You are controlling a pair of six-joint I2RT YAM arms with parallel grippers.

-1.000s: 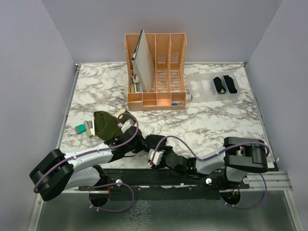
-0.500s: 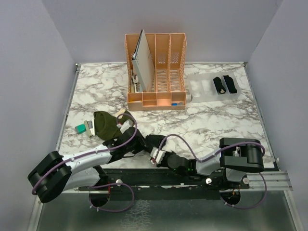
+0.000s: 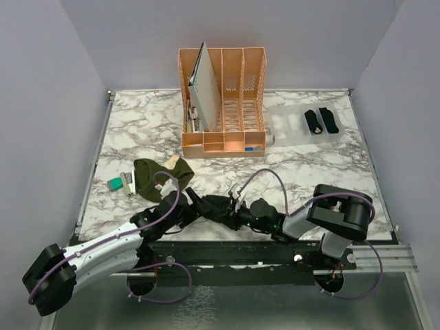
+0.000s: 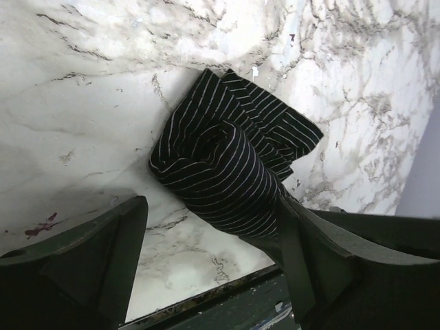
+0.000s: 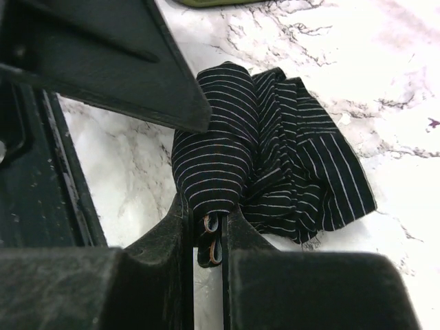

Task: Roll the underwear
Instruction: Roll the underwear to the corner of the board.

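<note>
My right pincer (image 5: 206, 210) is clamped on the end of the black finely striped cloth brief (image 5: 275, 155), which lies partly rolled at the near edge of the marble tabletop (image 4: 82, 103), about midway along. My left pincer (image 4: 210, 216) stands apart, straddling the roll

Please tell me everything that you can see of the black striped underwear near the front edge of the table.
The striped underwear is soft black cloth with fine white stripes. It is partly rolled: one end forms a thick roll, the rest lies crumpled and loose beside it. It rests on the marble table near the front edge. The right gripper pinches the roll's end, and the open left gripper straddles the roll.
</note>
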